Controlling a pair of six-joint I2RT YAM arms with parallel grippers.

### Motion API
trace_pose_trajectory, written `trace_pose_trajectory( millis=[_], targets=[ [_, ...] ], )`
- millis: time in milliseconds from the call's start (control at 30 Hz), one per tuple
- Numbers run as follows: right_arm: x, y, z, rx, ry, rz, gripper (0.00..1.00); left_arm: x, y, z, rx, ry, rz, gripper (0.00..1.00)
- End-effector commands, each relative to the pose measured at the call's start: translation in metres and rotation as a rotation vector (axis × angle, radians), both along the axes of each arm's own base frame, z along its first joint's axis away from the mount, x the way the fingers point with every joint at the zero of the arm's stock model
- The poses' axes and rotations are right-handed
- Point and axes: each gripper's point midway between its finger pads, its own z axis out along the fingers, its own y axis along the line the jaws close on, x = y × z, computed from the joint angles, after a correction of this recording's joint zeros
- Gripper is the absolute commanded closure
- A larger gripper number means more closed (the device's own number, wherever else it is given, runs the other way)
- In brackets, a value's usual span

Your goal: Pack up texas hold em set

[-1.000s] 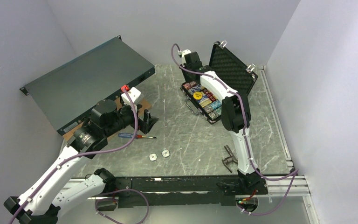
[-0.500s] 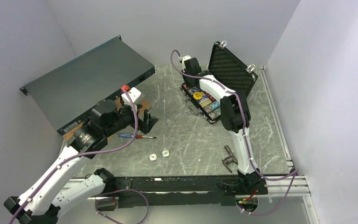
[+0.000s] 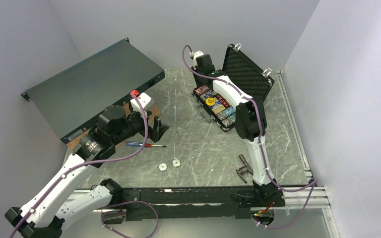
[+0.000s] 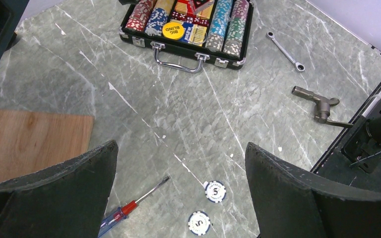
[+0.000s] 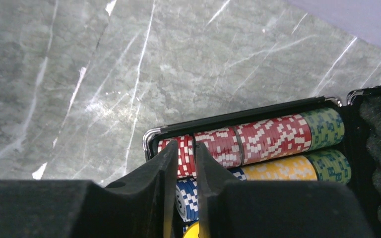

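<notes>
The black briefcase (image 3: 204,115) lies open at the back right, its foam lid (image 3: 248,74) standing up. Rows of coloured poker chips (image 5: 273,136) fill it, with a yellow disc (image 4: 173,30) on top. My right gripper (image 5: 184,148) hangs over the case's far left corner. Its jaws stand a narrow gap apart above the red chips, with nothing between them. Two small white chips (image 4: 216,191) (image 4: 199,223) lie on the table near the front. My left gripper (image 4: 181,148) is wide open above them, holding nothing.
A red-blue handled screwdriver (image 4: 124,213) lies left of the loose chips. A small silver wrench (image 4: 285,49) and a metal tool (image 4: 320,104) lie in front of the case. A dark rack unit (image 3: 94,84) and a wooden board (image 4: 30,144) fill the left side.
The right wrist dipped toward the case's far left corner, then rose back a little. The left arm and the loose chips have stayed put.
</notes>
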Motion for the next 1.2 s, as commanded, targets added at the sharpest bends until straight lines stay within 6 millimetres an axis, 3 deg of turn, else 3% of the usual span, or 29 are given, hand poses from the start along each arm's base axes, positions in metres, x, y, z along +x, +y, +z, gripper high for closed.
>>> trace_pose_trajectory(
  millis=[0, 200, 433, 567, 700, 833, 1000, 1067, 1167],
  targets=[
    [0.012, 0.009, 0.022, 0.050, -0.058, -0.007, 0.81, 0.000, -0.002, 0.007, -0.004, -0.031, -0.023, 0.01],
    [0.000, -0.004, -0.008, 0.034, -0.005, -0.073, 0.90, 0.000, -0.003, 0.006, -0.002, -0.029, -0.023, 0.01],
    [-0.003, -0.003, -0.021, 0.059, -0.019, -0.068, 0.96, 0.001, -0.005, 0.004, -0.004, -0.018, -0.033, 0.01],
    [0.004, 0.002, -0.001, 0.077, -0.032, -0.070, 0.98, 0.002, -0.004, 0.002, 0.005, -0.016, -0.022, 0.01],
    [-0.009, 0.001, 0.034, 0.098, -0.068, -0.074, 0.81, 0.002, -0.002, 0.003, 0.004, -0.025, -0.013, 0.01],
    [-0.034, -0.004, 0.077, 0.105, -0.118, -0.076, 0.68, 0.002, -0.005, 0.003, 0.000, -0.017, -0.027, 0.01],
    [-0.088, -0.008, 0.115, 0.152, -0.137, -0.064, 0.54, 0.003, -0.006, -0.002, 0.006, -0.006, -0.027, 0.01],
    [-0.114, -0.009, 0.109, 0.182, -0.105, -0.053, 0.49, 0.005, -0.006, -0.004, 0.012, 0.001, -0.021, 0.01],
    [-0.158, -0.010, 0.078, 0.190, -0.018, -0.030, 0.41, 0.008, -0.006, -0.008, 0.024, 0.008, -0.011, 0.01]
  ],
)
